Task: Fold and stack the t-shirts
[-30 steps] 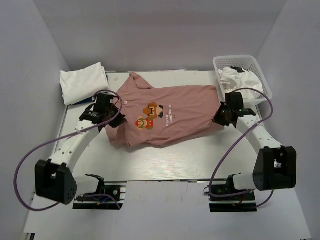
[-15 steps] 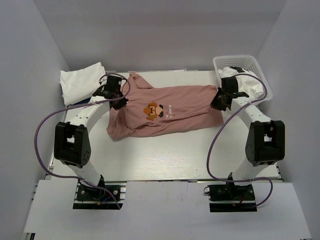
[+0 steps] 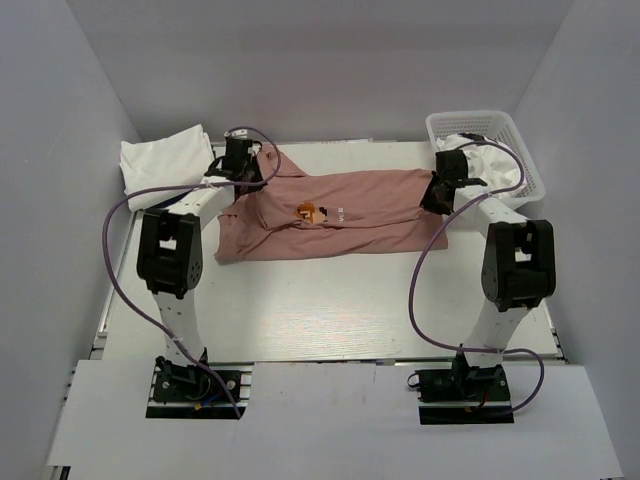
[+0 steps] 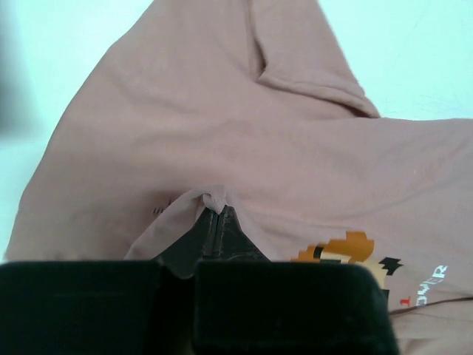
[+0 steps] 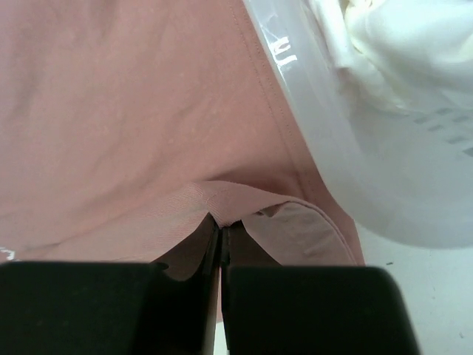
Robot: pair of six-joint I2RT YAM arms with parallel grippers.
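You have both claws clenched on the dusty-pink t-shirt [image 3: 340,215], which lies across the far half of the white table [image 3: 330,310], stretched sideways between the two arms. The left gripper [image 3: 248,178] pinches a small ridge of pink cloth at the shirt's left end, near the collar. In your left wrist view the jaws of the left gripper [image 4: 214,222] meet tightly, with a peak of fabric caught between them. The right gripper [image 3: 434,198] grips the opposite end. In your right wrist view the black fingers [image 5: 188,255] of the right gripper [image 5: 222,231] sit pressed together on a fold of the hem. The shirt is doubled over on itself along its length, so only a sliver of the pixel-art print [image 3: 308,211] shows at the fold line. From the left wrist camera you see its orange part and some white lettering just beside it. A folded white t-shirt [image 3: 165,165] rests at the far left corner, apart from the pink one. At the far right stands the white mesh basket [image 3: 480,122], with a crumpled white t-shirt [image 3: 490,165] lying inside it, just beside your right claw.
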